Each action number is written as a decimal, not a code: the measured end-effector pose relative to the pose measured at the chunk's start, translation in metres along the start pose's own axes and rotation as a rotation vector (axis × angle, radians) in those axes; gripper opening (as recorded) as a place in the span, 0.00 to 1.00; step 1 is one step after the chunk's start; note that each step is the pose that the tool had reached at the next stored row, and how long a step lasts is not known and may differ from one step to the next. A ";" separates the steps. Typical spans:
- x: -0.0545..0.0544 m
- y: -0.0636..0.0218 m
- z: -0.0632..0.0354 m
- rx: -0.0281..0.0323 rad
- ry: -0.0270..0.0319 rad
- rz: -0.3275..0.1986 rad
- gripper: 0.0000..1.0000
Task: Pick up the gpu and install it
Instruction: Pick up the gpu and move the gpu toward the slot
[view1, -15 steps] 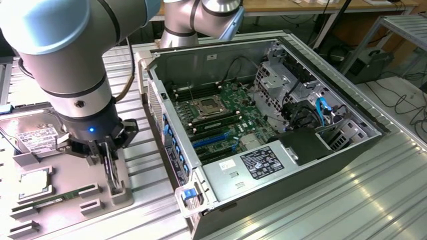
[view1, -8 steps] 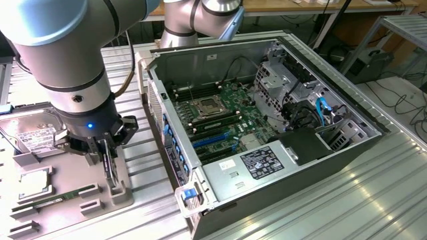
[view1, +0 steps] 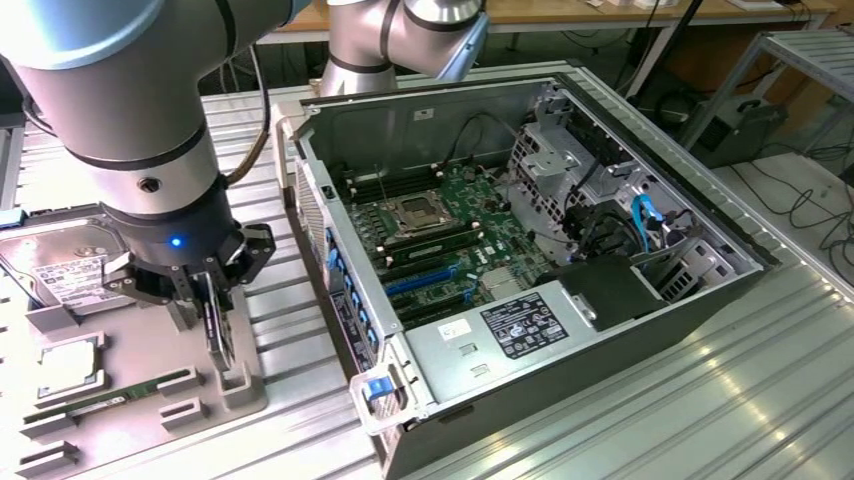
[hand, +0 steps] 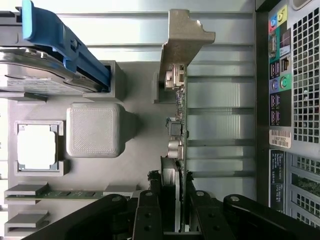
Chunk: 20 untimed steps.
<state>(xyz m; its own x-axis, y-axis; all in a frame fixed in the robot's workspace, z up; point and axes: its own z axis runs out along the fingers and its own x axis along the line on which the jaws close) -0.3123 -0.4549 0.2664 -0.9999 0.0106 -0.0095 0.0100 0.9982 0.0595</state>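
At the centre of the exterior view, the open computer case (view1: 400, 120) lies with its motherboard (view1: 461, 225) bare and its blue expansion slots (view1: 424, 275) unfilled, so nothing is installed yet. In the lower left, over the grey parts tray (view1: 134, 345), the gpu (view1: 215, 318) stands edge-on. My gripper (view1: 208, 300) is closed partway, pinching the card's faces. I cannot tell whether it sits in its holder (view1: 238, 385) or clear of it.
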 end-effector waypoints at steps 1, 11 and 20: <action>0.000 -0.0001 -0.0008 0.0000 0.0000 0.000 0.27; 0.000 0.0019 -0.0351 0.0000 0.0012 0.000 0.27; 0.000 0.0021 -0.0391 0.0000 0.0012 0.000 0.27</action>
<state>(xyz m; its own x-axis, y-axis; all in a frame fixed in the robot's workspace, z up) -0.3123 -0.4551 0.3055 -0.9999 0.0106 -0.0083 0.0101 0.9982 0.0595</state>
